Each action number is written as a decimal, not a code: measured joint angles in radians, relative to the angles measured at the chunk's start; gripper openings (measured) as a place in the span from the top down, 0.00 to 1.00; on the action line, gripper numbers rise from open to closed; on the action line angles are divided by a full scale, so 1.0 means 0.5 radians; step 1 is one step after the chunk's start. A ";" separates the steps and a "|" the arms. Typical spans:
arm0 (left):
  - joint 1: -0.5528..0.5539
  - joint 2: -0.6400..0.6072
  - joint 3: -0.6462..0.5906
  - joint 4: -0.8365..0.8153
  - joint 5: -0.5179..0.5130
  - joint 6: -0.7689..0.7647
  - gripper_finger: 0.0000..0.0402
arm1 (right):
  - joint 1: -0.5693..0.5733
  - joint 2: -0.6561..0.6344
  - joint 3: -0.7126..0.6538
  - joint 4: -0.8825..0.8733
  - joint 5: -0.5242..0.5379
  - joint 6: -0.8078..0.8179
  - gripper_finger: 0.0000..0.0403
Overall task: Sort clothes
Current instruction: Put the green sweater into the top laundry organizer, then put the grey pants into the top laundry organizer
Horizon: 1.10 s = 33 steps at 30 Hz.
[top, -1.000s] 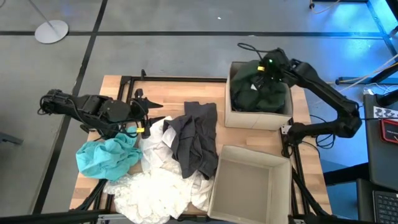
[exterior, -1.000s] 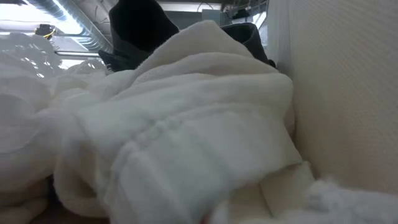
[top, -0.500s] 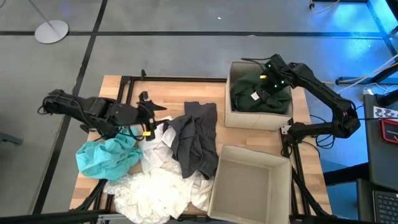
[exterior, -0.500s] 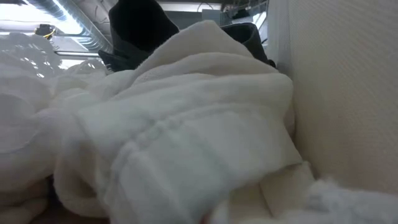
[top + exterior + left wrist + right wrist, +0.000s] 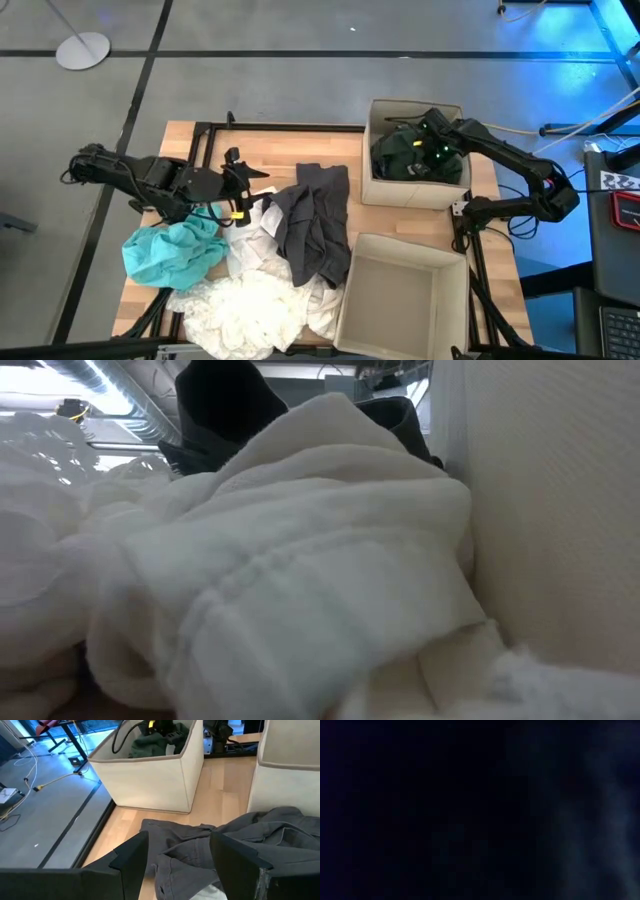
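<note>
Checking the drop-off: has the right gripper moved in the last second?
Yes. The right gripper has sunk lower into the far cardboard box, onto the dark green garment.

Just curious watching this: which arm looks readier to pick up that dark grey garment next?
The left. Its gripper is open, right beside the grey garment. The right gripper is down in the far box among dark green clothes.
</note>
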 joint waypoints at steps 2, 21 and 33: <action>0.000 0.000 0.000 0.000 0.000 -0.009 0.49 | 0.000 0.000 -0.004 0.009 0.000 0.000 0.96; 0.000 0.000 0.000 -0.009 0.001 -0.016 0.49 | 0.001 0.002 0.532 -0.538 0.053 0.015 0.42; 0.000 0.000 0.000 -0.026 0.001 -0.016 0.49 | 0.001 0.000 1.261 -0.690 -0.086 0.073 0.40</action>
